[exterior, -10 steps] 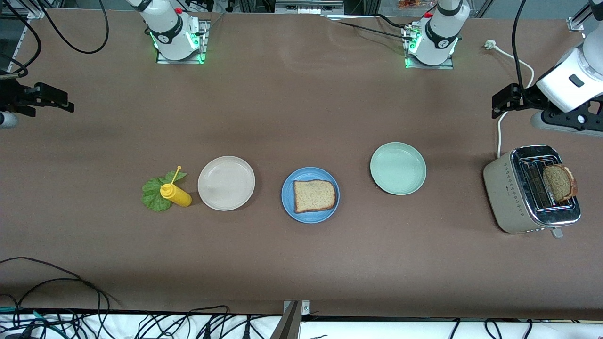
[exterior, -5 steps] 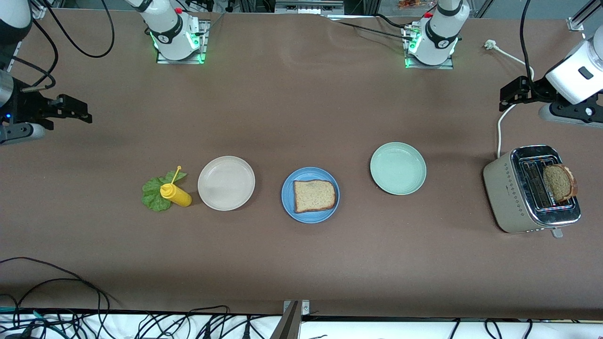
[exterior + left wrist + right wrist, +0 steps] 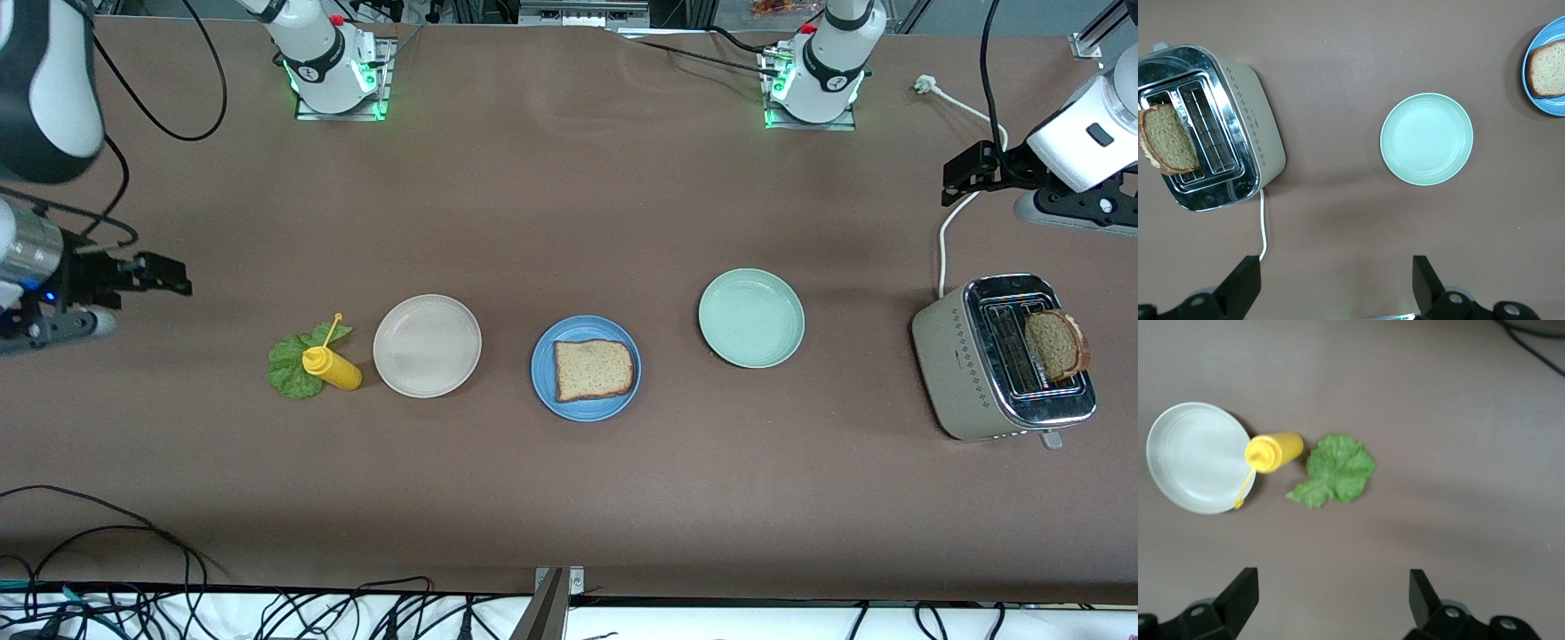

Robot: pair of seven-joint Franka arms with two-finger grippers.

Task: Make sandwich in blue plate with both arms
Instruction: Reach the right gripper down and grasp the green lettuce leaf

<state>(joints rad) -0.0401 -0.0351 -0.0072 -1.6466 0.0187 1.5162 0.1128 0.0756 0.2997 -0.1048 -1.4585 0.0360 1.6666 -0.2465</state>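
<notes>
While both arms hung in the air at the two ends of the worktop (image 3: 569,498), I noted the layout. The blue plate (image 3: 544,380) sat near the middle of the worktop and carried one bread slice (image 3: 593,369) lying flat. The second bread slice (image 3: 1055,344) stood tilted out of a slot of the toaster (image 3: 949,373), which sat at the left arm's end of the worktop. The lettuce leaf (image 3: 286,366) lay flat on the worktop toward the right arm's end, with a yellow squeeze bottle (image 3: 332,367) standing upright beside it. A beige plate (image 3: 427,345) sat just beside the bottle, between it and the blue plate. A pale green plate (image 3: 751,317) sat between the blue plate and the toaster, slightly farther from the front camera than the blue plate.

The left hand (image 3: 965,176) hovered over bare worktop close to the toaster's white cord (image 3: 942,244), fingers (image 3: 1245,288) spread apart, holding nothing. The right hand (image 3: 169,275) hovered over bare worktop near the edge at the right arm's end, short of the lettuce; its fingers (image 3: 1241,592) were likewise apart and empty.
</notes>
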